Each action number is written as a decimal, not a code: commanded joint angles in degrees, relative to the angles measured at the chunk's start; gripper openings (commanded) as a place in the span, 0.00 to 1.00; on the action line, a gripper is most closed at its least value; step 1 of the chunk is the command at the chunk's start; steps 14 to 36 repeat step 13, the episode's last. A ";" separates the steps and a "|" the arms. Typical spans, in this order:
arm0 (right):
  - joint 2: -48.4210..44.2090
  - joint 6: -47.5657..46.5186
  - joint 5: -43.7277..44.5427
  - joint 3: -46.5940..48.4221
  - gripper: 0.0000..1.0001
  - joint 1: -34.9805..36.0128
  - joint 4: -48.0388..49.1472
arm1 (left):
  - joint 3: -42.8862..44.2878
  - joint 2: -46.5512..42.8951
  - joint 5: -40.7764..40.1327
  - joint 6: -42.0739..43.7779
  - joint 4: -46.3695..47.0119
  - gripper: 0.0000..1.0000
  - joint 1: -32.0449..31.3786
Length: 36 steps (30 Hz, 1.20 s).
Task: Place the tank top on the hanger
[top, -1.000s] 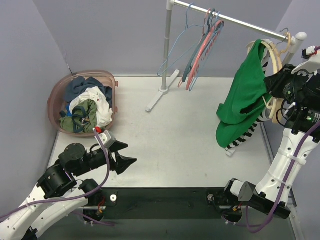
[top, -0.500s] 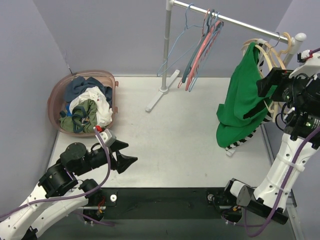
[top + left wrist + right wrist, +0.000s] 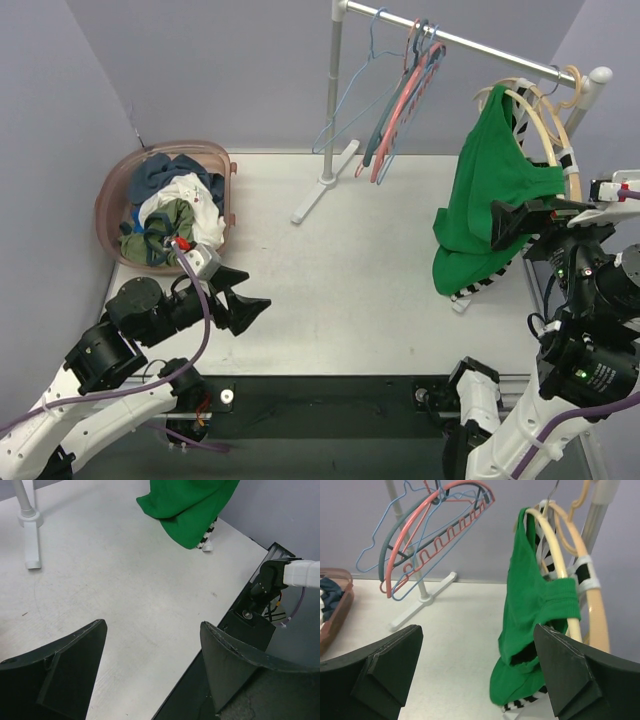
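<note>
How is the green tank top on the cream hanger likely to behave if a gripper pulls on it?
Probably floppy: the tank top hangs in loose folds, bunched around one arm of the hanger. Likely light too, as it looks like thin fabric. A sideways pull might swing the hanger on the rail, or drag the unevenly seated fabric off.

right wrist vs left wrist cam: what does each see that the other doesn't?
Right wrist only: the hanger with the tank top draped over it, the pink and blue hangers, a corner of the laundry basket.
Left wrist only: the right arm's base at the table edge.
Both: the tank top (left wrist gets just its hem), the striped top, the rack's foot, the table. The left pincer and right pincer each show open.
</note>
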 commanded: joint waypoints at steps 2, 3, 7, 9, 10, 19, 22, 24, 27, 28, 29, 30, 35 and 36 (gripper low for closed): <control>-0.21 7.23 1.71 -0.84 0.99 -0.52 -5.01 | 4.45 -0.28 -5.84 -2.76 -3.38 0.87 0.15; 0.32 8.89 4.67 -0.13 0.99 -0.52 -8.16 | 5.24 -0.02 -5.84 -2.85 -4.26 0.87 0.15; -0.20 9.44 7.16 0.49 1.00 -0.52 -12.15 | 7.17 0.07 -9.09 -2.67 -5.93 0.91 0.15; -0.99 9.26 6.90 -0.30 1.00 -0.52 -12.59 | 7.96 0.24 -10.76 -2.67 -6.98 0.94 0.15; -1.08 9.17 6.12 -0.39 1.00 -0.52 -12.76 | 8.66 0.16 -11.11 -2.67 -7.25 0.96 0.15; -1.26 9.52 4.10 -0.83 1.00 -0.43 -12.76 | 9.98 0.07 -11.91 -2.50 -8.39 0.97 0.15; -1.26 9.52 4.10 -0.83 1.00 -0.43 -12.76 | 9.98 0.07 -11.91 -2.50 -8.39 0.97 0.15; -1.26 9.52 4.10 -0.83 1.00 -0.43 -12.76 | 9.98 0.07 -11.91 -2.50 -8.39 0.97 0.15; -1.26 9.52 4.10 -0.83 1.00 -0.43 -12.76 | 9.98 0.07 -11.91 -2.50 -8.39 0.97 0.15; -1.26 9.52 4.10 -0.83 1.00 -0.43 -12.76 | 9.98 0.07 -11.91 -2.50 -8.39 0.97 0.15; -1.26 9.52 4.10 -0.83 1.00 -0.43 -12.76 | 9.98 0.07 -11.91 -2.50 -8.39 0.97 0.15; -1.26 9.52 4.10 -0.83 1.00 -0.43 -12.76 | 9.98 0.07 -11.91 -2.50 -8.39 0.97 0.15; -1.26 9.52 4.10 -0.83 1.00 -0.43 -12.76 | 9.98 0.07 -11.91 -2.50 -8.39 0.97 0.15; -1.26 9.52 4.10 -0.83 1.00 -0.43 -12.76 | 9.98 0.07 -11.91 -2.50 -8.39 0.97 0.15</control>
